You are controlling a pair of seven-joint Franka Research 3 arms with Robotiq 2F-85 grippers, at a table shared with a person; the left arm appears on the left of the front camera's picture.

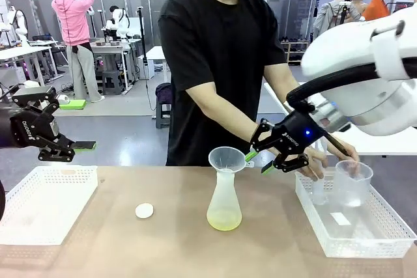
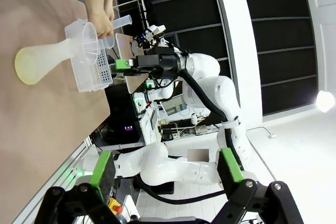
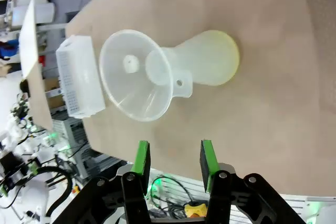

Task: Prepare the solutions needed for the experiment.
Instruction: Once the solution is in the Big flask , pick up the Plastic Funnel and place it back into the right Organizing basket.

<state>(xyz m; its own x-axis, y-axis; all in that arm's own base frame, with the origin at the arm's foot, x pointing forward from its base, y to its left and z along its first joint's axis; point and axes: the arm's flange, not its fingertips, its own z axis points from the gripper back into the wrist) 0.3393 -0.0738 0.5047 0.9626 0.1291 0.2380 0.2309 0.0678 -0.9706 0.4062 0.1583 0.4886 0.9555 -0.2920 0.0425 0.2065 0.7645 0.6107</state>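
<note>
Closest in, on the tan surface (image 1: pixel 130 255), a conical flask (image 1: pixel 223 190) holds a little pale yellow-green solution (image 1: pixel 223 219) in its base, with a funnel (image 1: pixel 226 159) seated in its neck, so 1 pour looks done. The right claw (image 1: pixel 260 162) hovers just beside the funnel's rim, half open and empty; the left claw (image 2: pixel 165 169) hangs wide open and empty, well apart. With the white cap (image 1: pixel 144 210) lying loose and the person's hand (image 1: pixel 319 161) on a clear beaker (image 1: pixel 355 183) in the right basket (image 1: pixel 365 247), more filling and capping likely remain.

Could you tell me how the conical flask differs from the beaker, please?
The conical flask stands on the table, the beaker in the right basket. The flask holds yellow-green solution; the beaker looks colourless. The flask carries a funnel; the beaker is open-topped. Both are translucent plastic.
</note>
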